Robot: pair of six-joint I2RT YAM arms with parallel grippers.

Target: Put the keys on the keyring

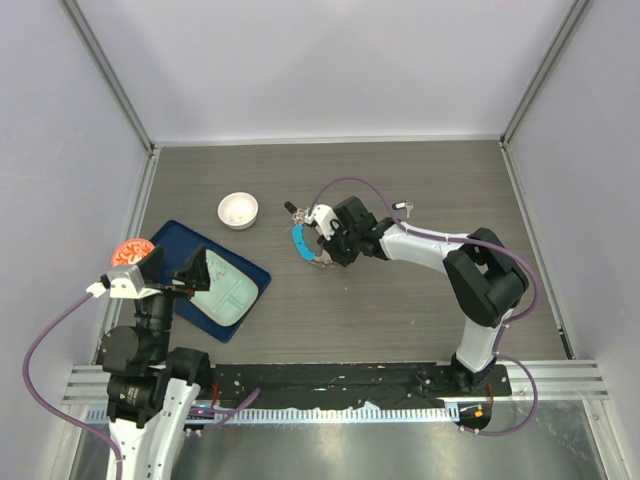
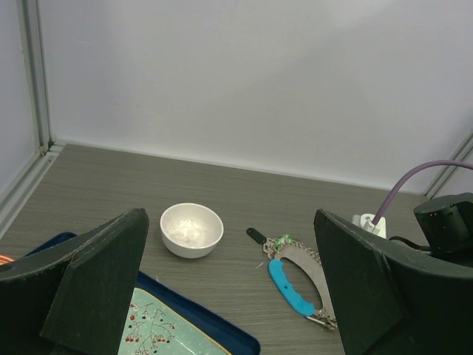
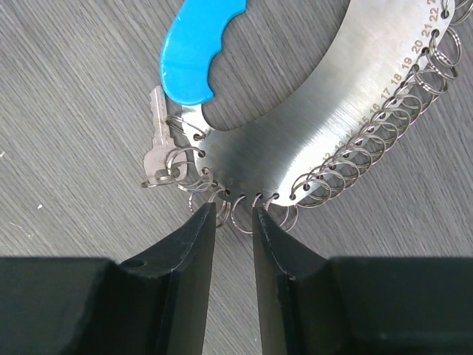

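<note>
Hanging wide apart and empty over a blue tray [image 1: 180, 232], my left gripper [image 1: 178, 270] sits nearer the bases than the keyring [image 3: 295, 126] and well to its left. At the keyring's near rim, my right gripper [image 3: 233, 216] has its jaws a sliver apart around one small split ring, not clamped as far as I can tell. One silver key [image 3: 157, 140] hangs on a ring just beside the blue tag [image 3: 196, 52]. Most rings look bare, so I judge the job barely begun (a small pale object [image 1: 403, 207] right of the keyring may be the next key). A white bowl [image 1: 238, 210] stands left of the keyring's far end. The grey wood-grain tabletop [image 1: 400, 310] runs on past the keyring to pale walls [image 1: 320, 60].
</note>
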